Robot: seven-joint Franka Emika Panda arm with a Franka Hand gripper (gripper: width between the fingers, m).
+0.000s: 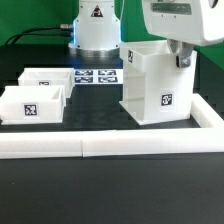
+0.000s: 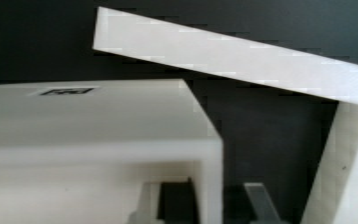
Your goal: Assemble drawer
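The drawer's tall white housing [image 1: 155,85] stands upright at the exterior view's right, with a tag on its front. My gripper [image 1: 180,62] reaches down onto the housing's upper far right edge. In the wrist view the housing's [image 2: 87,130] thin side wall runs down between the fingers [image 2: 258,205], and my gripper [image 2: 211,205] is shut on that wall. Two small open-topped trays lie at the exterior view's left. One tray [image 1: 30,105] is nearer the front, and the other tray [image 1: 50,78] sits behind it. Neither touches the housing.
The marker board [image 1: 98,77] lies flat behind the trays, in front of the arm's base [image 1: 95,30]. A long low white border wall [image 1: 110,147] runs along the front and up the right side. Its corner [image 2: 229,60] shows past the housing in the wrist view.
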